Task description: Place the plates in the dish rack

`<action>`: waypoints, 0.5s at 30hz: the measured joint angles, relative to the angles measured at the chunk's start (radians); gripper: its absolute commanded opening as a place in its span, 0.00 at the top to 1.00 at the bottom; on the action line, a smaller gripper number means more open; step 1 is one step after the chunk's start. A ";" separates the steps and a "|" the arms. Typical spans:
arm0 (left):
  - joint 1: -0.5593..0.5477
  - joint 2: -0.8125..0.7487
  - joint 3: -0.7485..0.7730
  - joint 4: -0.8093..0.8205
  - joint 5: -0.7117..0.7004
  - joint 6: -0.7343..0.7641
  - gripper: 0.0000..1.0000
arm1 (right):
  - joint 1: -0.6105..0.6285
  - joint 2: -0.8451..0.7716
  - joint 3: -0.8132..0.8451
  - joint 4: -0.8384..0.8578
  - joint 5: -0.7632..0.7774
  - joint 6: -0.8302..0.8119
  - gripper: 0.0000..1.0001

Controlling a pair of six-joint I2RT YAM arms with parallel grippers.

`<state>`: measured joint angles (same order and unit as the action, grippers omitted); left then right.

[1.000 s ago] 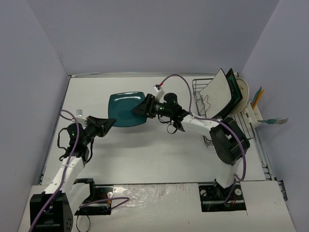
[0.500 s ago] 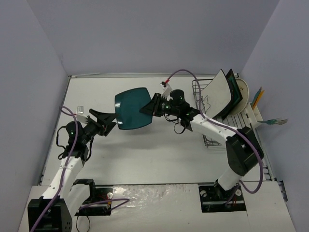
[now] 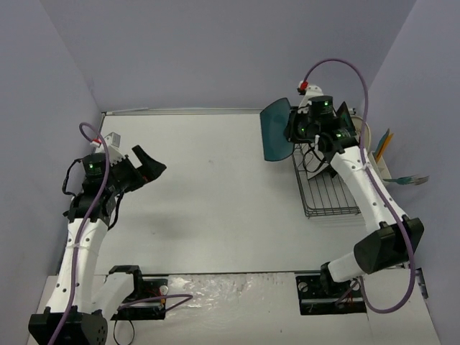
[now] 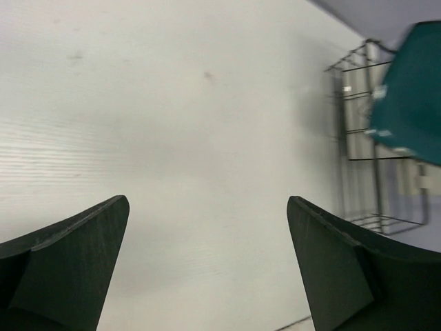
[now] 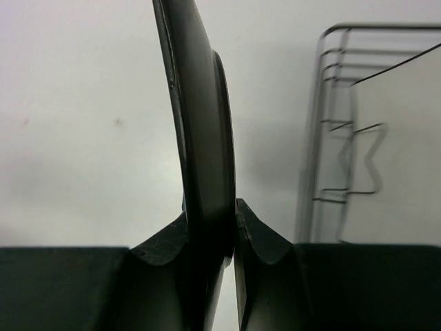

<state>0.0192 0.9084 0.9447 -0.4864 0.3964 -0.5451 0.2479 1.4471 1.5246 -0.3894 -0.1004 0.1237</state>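
Looking down through the overhead camera, I see my right gripper (image 3: pixel 295 129) pinched tight on the rim of the teal-blue plate (image 3: pixel 277 133), which it holds upright on edge in the air at the far left corner of the dish rack (image 3: pixel 327 195). From the right wrist camera the hold is plain: the two fingers press on either face of the plate (image 5: pixel 196 103), which I see edge-on, with the rack's wires (image 5: pixel 331 124) just to its right and a white square plate (image 5: pixel 406 138) standing tilted inside them. I cannot tell whether the teal-blue plate touches the wire. My left gripper (image 3: pixel 149 165) hangs over the left side of the table (image 3: pixel 215 208), well apart from the rack, with its jaws spread wide and nothing between them. The left wrist camera confirms it, showing both fingertips far apart over bare tabletop, with the rack (image 4: pixel 358 138) and the teal-blue plate (image 4: pixel 413 89) off in the distance at the upper right. A dark plate with a teal face (image 3: pixel 348 119) stands in the rack behind the right arm.
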 measured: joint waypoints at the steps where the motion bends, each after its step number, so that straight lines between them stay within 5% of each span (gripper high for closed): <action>1: 0.000 0.005 0.003 -0.038 -0.048 0.043 0.03 | -0.017 -0.009 0.030 -0.022 0.023 -0.036 1.00; 6: 0.000 0.021 -0.035 -0.139 -0.245 0.185 0.03 | -0.118 -0.015 0.157 -0.109 0.111 -0.197 1.00; 15: 0.000 0.025 -0.137 -0.135 -0.344 0.239 0.03 | -0.195 0.145 0.224 -0.160 0.113 -0.330 1.00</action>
<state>0.0196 0.9337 0.8076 -0.6211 0.0523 -0.3065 0.0534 1.5919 1.7489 -0.5493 0.0129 -0.2059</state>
